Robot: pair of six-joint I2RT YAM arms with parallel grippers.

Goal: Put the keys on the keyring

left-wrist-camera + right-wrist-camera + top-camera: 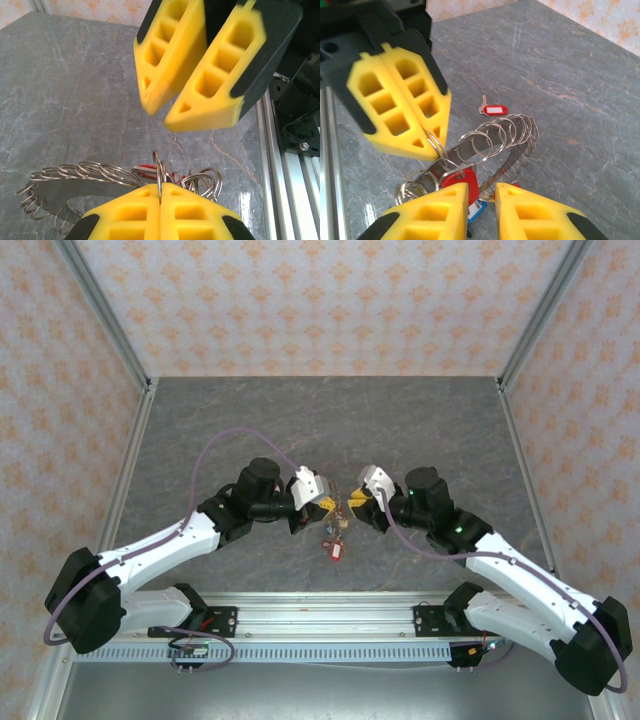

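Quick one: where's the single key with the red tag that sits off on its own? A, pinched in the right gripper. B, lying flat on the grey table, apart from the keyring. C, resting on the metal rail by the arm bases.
B: the right wrist view shows the red-tagged key flat on the table, apart from the keyring and well away from the right gripper.

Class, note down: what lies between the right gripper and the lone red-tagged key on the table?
In the right wrist view, the keyring, rimmed with wire loops, lies between the right gripper and that key.
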